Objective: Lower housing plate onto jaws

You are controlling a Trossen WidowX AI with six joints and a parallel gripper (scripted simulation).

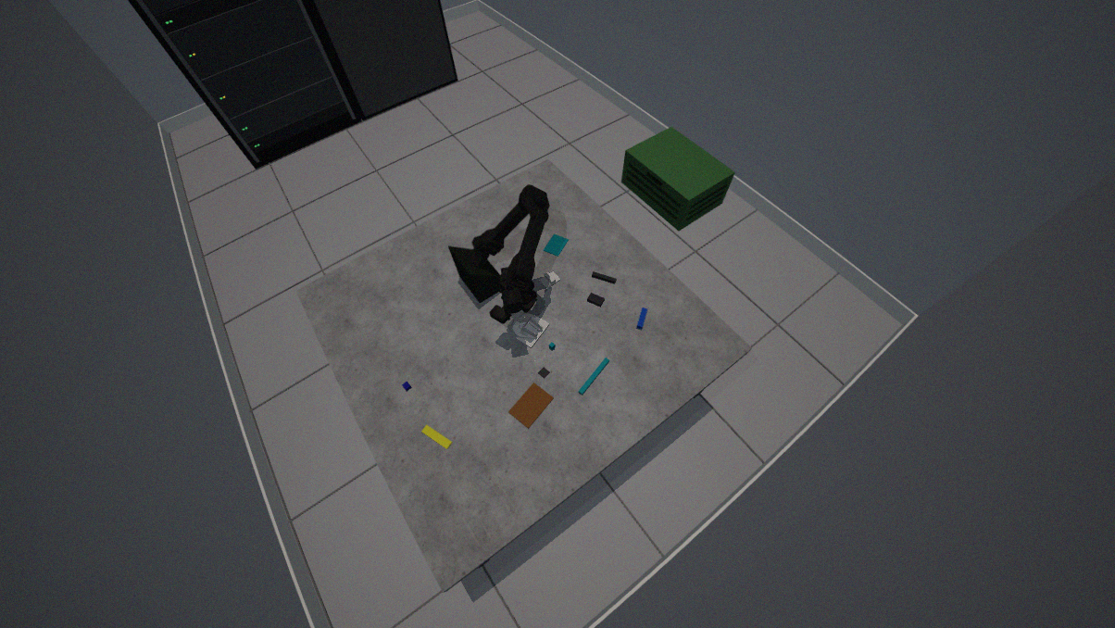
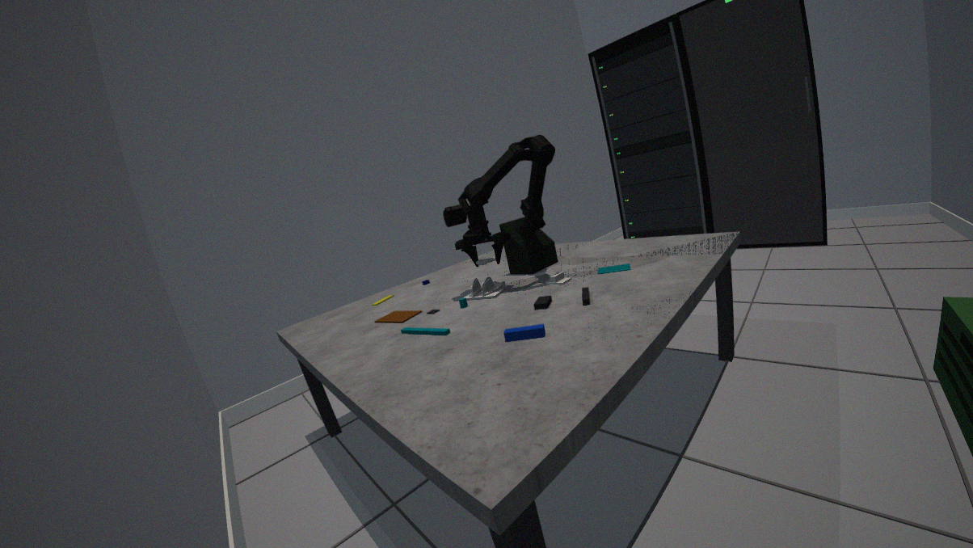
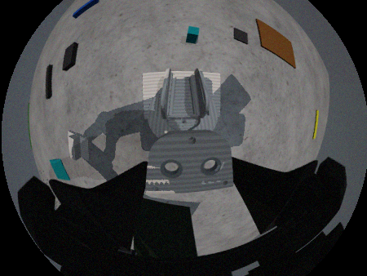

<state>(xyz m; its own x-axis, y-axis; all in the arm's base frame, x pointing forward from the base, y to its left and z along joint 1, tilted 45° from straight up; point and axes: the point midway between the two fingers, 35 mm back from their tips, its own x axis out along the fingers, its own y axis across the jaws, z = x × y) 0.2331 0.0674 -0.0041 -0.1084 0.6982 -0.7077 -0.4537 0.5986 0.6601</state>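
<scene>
By my reading, the task stood just short of its closing step. In the wrist view the two jaws stood upright, side by side, above the centre of the frame on their pale base (image 1: 544,328) (image 2: 493,294) (image 3: 149,87); their pins were too small to make out. The housing plate (image 3: 189,153), with its two round holes, showed just below them at the frame's centre, nearer the camera and not seated. Left to do, I judged, were lining the holes up with the stubs, lowering the plate until it sat level and closed, letting go and backing off.

My gripper (image 1: 518,301) (image 2: 486,263) (image 3: 187,164) had its fingers set wide and closed on the housing plate, one at either edge.

My arm (image 1: 530,233) (image 2: 500,170) rose from its base, folded over at a high elbow and came down to a wrist left of it in the exterior view, the fingers pointing down above the tabletop (image 1: 639,374) (image 2: 476,388) (image 3: 122,45). In the top view I stood around mid-frame, my forearm reaching down the picture.
</scene>
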